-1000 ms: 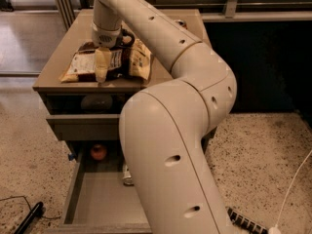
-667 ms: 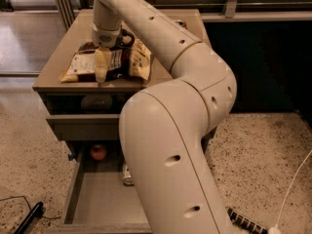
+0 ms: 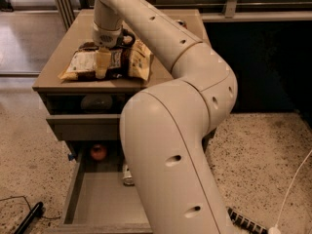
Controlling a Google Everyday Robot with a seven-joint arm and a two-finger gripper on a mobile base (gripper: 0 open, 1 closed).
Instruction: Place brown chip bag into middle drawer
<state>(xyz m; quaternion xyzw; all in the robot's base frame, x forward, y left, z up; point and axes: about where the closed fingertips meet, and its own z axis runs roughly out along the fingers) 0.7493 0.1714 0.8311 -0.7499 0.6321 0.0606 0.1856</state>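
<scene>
The brown chip bag (image 3: 80, 62) lies flat on the top of the cabinet (image 3: 58, 77), its cream-tan ends pointing left and right. My gripper (image 3: 103, 68) points down from the arm's wrist (image 3: 107, 30) and sits right on the middle of the bag, touching it. The middle drawer (image 3: 105, 199) is pulled out low at the front, with a grey floor. It holds a round red fruit (image 3: 98, 152) and a can (image 3: 127, 175) near its back. My arm's big lower link (image 3: 170, 169) covers the drawer's right part.
Above the open drawer, an upper drawer (image 3: 85, 126) stands slightly open and shows a dark round object (image 3: 96, 102). A black cable (image 3: 27, 219) lies on the speckled floor at lower left. A ribbed hose (image 3: 246, 222) and a white cable (image 3: 292, 189) lie at lower right.
</scene>
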